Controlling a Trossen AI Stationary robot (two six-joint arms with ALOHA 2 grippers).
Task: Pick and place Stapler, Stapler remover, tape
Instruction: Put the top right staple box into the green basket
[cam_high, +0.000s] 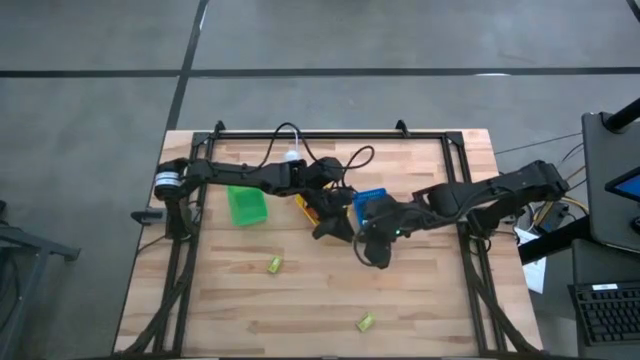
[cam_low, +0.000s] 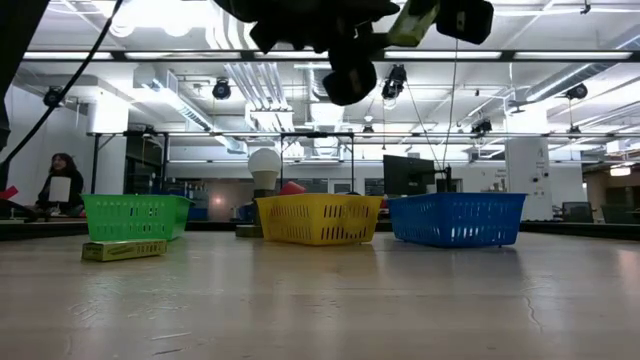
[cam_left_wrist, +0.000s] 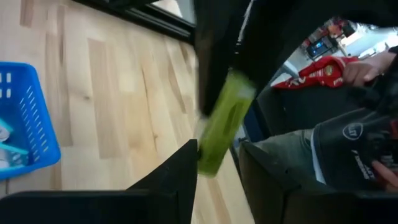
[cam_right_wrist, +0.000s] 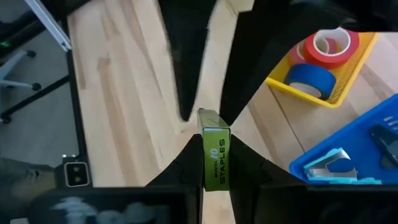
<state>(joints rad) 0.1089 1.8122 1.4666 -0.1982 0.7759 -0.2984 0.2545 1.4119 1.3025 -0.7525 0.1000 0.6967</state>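
Note:
A green box printed STAPLES is held in the air over the table's middle by my right gripper, which is shut on it. My left gripper is open, and its fingers stand on either side of the box's other end; I cannot tell whether they touch it. In the high view both grippers meet in front of the baskets, left gripper, right gripper. A red tape roll and a blue tape roll lie in the yellow basket. Two more green boxes lie flat on the table. My right gripper pinches the staples box between its two fingers at its near end. The box sticks out ahead of the fingers, along them, toward the left gripper. It is lifted clear of the table and shows tilted high in the low view, box.
Three baskets stand in a row: green, yellow, blue. The blue one holds light blue items. A black frame runs along the table's edges. A person sits beyond the table.

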